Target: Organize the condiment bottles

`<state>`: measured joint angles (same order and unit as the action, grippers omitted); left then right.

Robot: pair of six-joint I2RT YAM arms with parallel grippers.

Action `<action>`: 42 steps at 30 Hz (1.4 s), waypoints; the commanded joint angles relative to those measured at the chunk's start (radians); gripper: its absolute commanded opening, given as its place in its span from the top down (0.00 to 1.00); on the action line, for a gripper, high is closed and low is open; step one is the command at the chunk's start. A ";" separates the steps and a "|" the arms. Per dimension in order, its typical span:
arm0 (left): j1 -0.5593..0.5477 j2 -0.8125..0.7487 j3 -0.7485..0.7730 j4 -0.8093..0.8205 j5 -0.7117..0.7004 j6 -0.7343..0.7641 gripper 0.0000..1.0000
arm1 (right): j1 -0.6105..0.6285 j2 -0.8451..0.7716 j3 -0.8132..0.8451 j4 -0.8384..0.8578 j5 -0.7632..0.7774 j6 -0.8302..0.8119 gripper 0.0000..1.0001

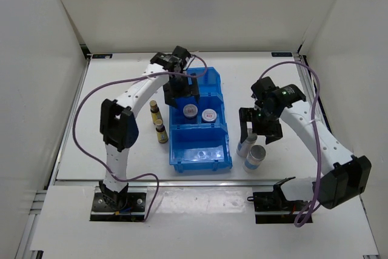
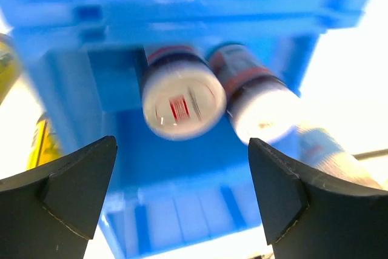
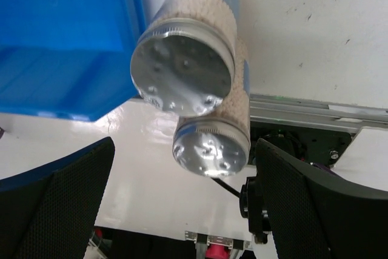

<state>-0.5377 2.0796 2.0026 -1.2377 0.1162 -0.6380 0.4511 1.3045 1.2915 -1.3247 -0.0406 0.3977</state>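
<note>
Directly below the left claw (image 2: 182, 201), jaws apart, two jars (image 2: 182, 98) stand in the bin (image 1: 200, 150), red lid marks unreadable. Beneath the right claw (image 3: 182, 201), also apart, two silver-topped cylinders (image 3: 185, 71) touch beside the bin.

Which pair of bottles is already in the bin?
The two white-lidded jars, side by side in the middle compartment of the blue bin. The amber bottles and silver-topped cylinders stand on the table outside it.

Two jars (image 1: 199, 113) in bin's (image 1: 200, 157) middle compartment
</note>
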 commanded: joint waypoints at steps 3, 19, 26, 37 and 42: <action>0.008 -0.268 0.050 0.004 0.003 0.027 0.00 | 0.008 0.064 -0.012 0.065 0.041 0.024 0.00; 0.114 -0.777 -0.430 0.004 -0.102 0.087 0.00 | 0.026 0.210 0.050 0.062 0.134 0.026 0.54; 0.137 -0.878 -0.517 0.004 -0.102 0.087 0.00 | 0.026 0.240 0.320 -0.059 0.191 0.026 0.90; 0.147 -0.951 -0.599 0.004 -0.130 0.097 0.00 | 0.217 0.409 0.873 -0.205 0.107 0.047 1.00; 0.147 -0.960 -0.619 0.004 -0.139 0.097 0.00 | 0.365 0.363 0.775 -0.205 0.137 0.153 1.00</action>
<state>-0.3946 1.1500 1.3876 -1.2415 -0.0051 -0.5526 0.7517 1.7081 2.1014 -1.3369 0.0994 0.4702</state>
